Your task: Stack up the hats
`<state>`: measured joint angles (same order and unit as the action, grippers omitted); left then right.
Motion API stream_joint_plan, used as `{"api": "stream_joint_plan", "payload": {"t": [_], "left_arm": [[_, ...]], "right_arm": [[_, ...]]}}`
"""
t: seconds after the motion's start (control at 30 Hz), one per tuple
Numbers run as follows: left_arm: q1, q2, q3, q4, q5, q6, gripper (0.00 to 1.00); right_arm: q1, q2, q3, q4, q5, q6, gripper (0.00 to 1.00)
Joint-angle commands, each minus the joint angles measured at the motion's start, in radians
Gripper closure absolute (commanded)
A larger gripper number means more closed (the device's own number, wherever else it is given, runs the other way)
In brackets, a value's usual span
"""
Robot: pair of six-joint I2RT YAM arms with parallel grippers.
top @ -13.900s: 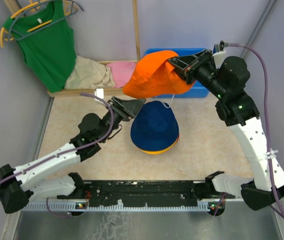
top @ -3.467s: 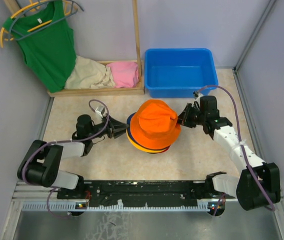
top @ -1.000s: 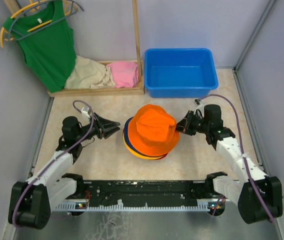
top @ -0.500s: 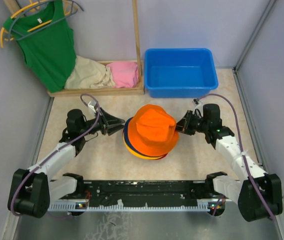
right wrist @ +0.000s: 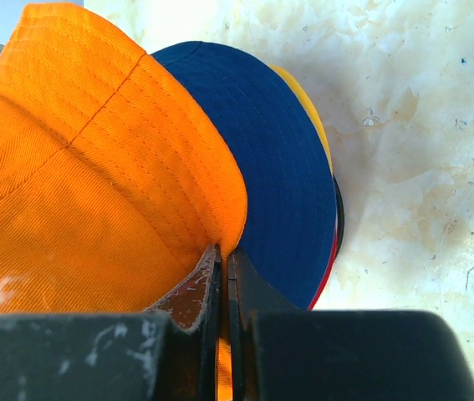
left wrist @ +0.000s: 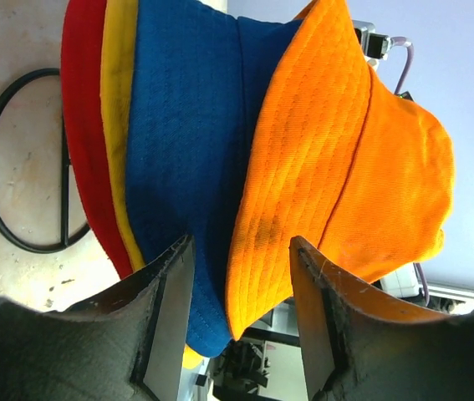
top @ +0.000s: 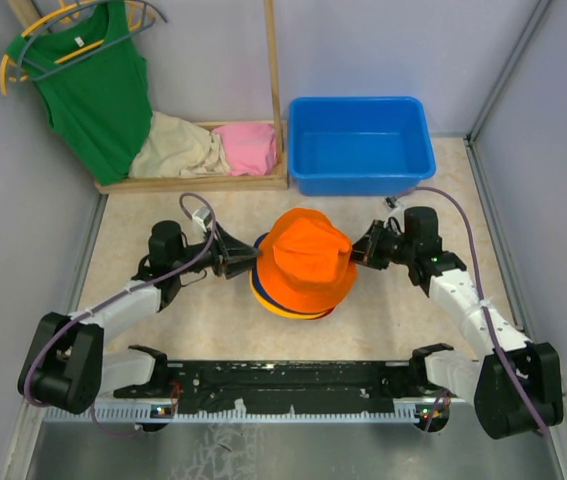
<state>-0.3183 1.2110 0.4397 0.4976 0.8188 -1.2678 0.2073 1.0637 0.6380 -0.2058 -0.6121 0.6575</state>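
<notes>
stack: orange hat (top: 306,258) sat on top, then navy hat (left wrist: 191,150), yellow hat (left wrist: 119,109), with red hat (left wrist: 82,125) lowest. All were nested mid-table (top: 413,320), on the near side of the blue bin (top: 361,140).
left gripper (top: 246,262): fingers were spread at the stack's left edge. Navy and orange brims sat between the jaws, not clamped.
right gripper (top: 360,250): fingers were pressed together, pinching the orange brim on the stack's right side.
ring: black ring (left wrist: 19,159) lay on the table under the red hat, partly covered.
</notes>
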Motion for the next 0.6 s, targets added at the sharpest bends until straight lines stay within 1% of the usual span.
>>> {"api": "stream_joint_plan", "payload": {"t": [0.0,0.17,0.23,0.33,0.47,0.5,0.57], "left_arm": [[-0.014,0.015,0.009,0.093,-0.008,-0.026,0.45],[-0.025,0.032,0.007,0.148,-0.016,-0.055,0.45],[-0.031,0.040,0.004,0.165,-0.020,-0.061,0.49],[-0.039,0.060,-0.008,0.200,-0.026,-0.071,0.62],[-0.041,0.084,-0.037,0.216,-0.035,-0.064,0.87],[-0.041,0.090,-0.046,0.216,-0.037,-0.053,0.91],[-0.039,0.104,-0.074,0.214,-0.044,-0.031,0.94]], "right_arm": [[0.010,0.008,0.050,0.032,-0.015,-0.002,1.00],[0.010,0.012,0.049,0.028,-0.012,-0.005,1.00],[0.010,0.016,0.051,0.028,-0.012,-0.006,1.00],[0.010,0.018,0.053,0.027,-0.013,-0.008,1.00],[0.010,0.021,0.050,0.026,-0.014,-0.009,1.00],[0.010,0.019,0.049,0.031,-0.015,-0.008,1.00],[0.010,0.013,0.045,0.035,-0.022,-0.001,1.00]]}}
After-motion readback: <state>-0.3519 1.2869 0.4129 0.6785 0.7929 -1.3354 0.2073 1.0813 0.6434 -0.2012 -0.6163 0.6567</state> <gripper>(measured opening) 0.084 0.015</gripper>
